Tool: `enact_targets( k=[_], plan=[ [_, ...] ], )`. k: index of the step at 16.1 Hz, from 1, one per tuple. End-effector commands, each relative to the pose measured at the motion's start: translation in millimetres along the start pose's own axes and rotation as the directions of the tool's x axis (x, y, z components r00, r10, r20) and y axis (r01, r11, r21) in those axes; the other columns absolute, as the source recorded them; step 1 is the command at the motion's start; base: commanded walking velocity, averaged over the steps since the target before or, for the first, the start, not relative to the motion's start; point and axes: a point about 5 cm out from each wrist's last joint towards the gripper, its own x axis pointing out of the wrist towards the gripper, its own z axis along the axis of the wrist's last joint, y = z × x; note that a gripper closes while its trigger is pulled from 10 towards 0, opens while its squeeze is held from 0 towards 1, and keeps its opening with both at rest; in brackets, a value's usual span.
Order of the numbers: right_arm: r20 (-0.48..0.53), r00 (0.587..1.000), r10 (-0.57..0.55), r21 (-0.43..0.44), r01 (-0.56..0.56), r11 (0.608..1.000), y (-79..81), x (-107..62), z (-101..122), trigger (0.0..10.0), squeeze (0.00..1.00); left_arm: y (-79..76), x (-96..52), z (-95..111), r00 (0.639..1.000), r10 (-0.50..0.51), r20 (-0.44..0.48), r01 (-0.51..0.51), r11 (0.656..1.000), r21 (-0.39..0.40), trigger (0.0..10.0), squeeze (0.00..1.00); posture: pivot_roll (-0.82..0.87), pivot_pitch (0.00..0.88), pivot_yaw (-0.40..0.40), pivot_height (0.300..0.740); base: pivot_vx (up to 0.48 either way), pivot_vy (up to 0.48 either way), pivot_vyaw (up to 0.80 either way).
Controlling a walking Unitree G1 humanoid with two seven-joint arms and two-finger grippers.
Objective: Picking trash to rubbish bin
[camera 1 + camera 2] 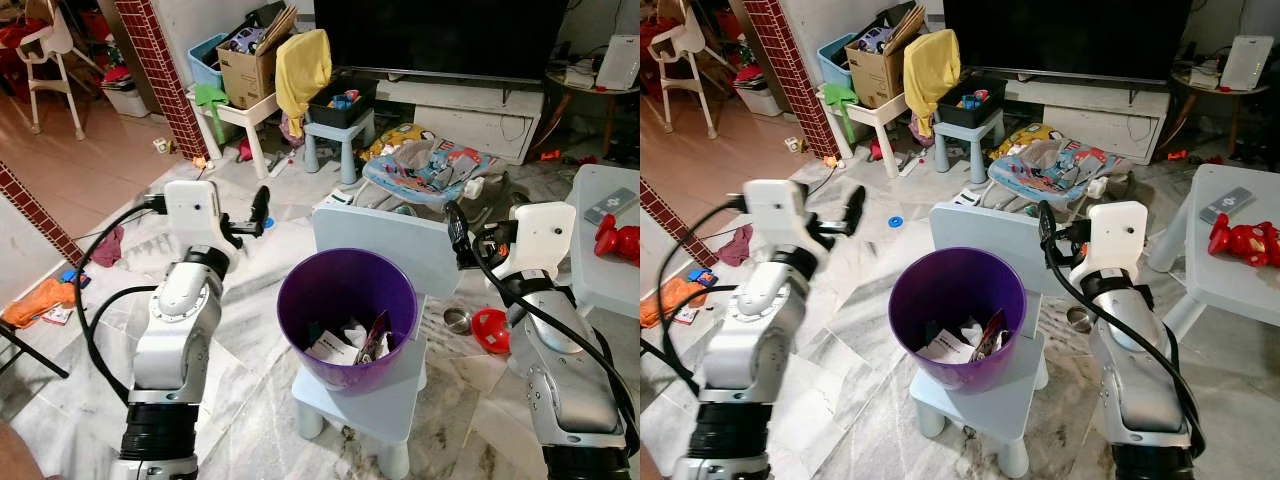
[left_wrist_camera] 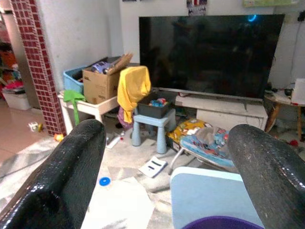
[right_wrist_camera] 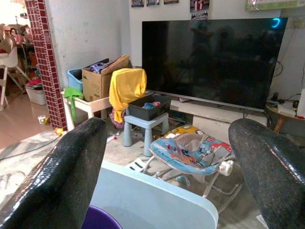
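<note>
A purple rubbish bin (image 1: 346, 316) stands on a small pale blue chair (image 1: 375, 405) right in front of me. Crumpled paper and wrappers (image 1: 352, 344) lie at its bottom. My left gripper (image 1: 259, 212) is raised to the left of the bin, above rim height, open with nothing between its black fingers (image 2: 62, 179). My right gripper (image 1: 455, 232) is raised to the right of the bin beside the chair back, also open and holding nothing. In the right wrist view its fingers (image 3: 55, 179) frame the chair back (image 3: 152, 198).
A white table (image 1: 606, 240) with a red toy (image 1: 618, 238) stands at the right. A baby bouncer (image 1: 432, 168), a blue stool (image 1: 338, 135), boxes and a TV (image 1: 440, 36) lie beyond. A red item (image 1: 490, 330) and orange cloth (image 1: 36, 300) lie on the marble floor.
</note>
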Motion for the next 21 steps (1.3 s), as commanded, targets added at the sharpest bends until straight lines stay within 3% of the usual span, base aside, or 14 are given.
enact_targets(
  k=[1, 3, 7, 12, 17, 21],
  plan=[
    [0.005, 1.000, -0.006, 0.008, 0.006, 1.000, 1.3, -0.6, 3, 10.0, 0.00, 8.6, -2.5, -8, 0.999, 0.018, -0.029, -0.018, 1.000, 0.002, 10.0, 0.00, -0.03, 0.000, 0.075, 0.740, 0.000, 0.000, 0.00],
    [0.010, 1.000, 0.007, 0.015, -0.007, 1.000, 7.1, 3.2, 6, 10.0, 0.00, 9.6, 0.2, -9, 1.000, 0.016, -0.022, -0.016, 1.000, -0.010, 10.0, 0.00, -0.04, 0.000, 0.071, 0.740, 0.000, 0.000, 0.00],
    [0.009, 1.000, 0.001, 0.013, -0.001, 1.000, 6.8, 3.7, 11, 10.0, 0.00, -12.9, 11.7, -13, 0.999, -0.050, -0.006, 0.050, 0.997, -0.067, 10.0, 0.00, -0.08, 0.000, 0.050, 0.740, 0.000, 0.000, 0.00],
    [-0.006, 0.999, 0.049, 0.015, -0.048, 0.999, 15.2, 7.5, 10, 10.0, 0.00, -30.1, 10.9, -16, 0.998, -0.068, 0.005, 0.068, 0.992, -0.111, 10.0, 0.00, -0.06, 0.005, 0.019, 0.740, 0.000, 0.000, -0.78],
    [-0.001, 0.996, 0.085, 0.026, -0.085, 0.996, 24.7, 12.2, 13, 10.0, 0.00, -26.2, 7.2, -16, 0.999, -0.050, 0.002, 0.049, 0.987, -0.155, 10.0, 0.00, -0.06, 0.030, 0.009, 0.740, 0.000, 0.000, -0.80],
    [0.002, 0.994, 0.113, 0.018, -0.113, 0.993, 30.4, 15.8, 12, 10.0, 0.00, -22.0, 10.2, -9, 0.999, -0.047, 0.009, 0.048, 0.988, -0.149, 10.0, 0.00, -0.03, 0.042, 0.019, 0.740, 0.000, 0.079, 0.00]
  ],
)
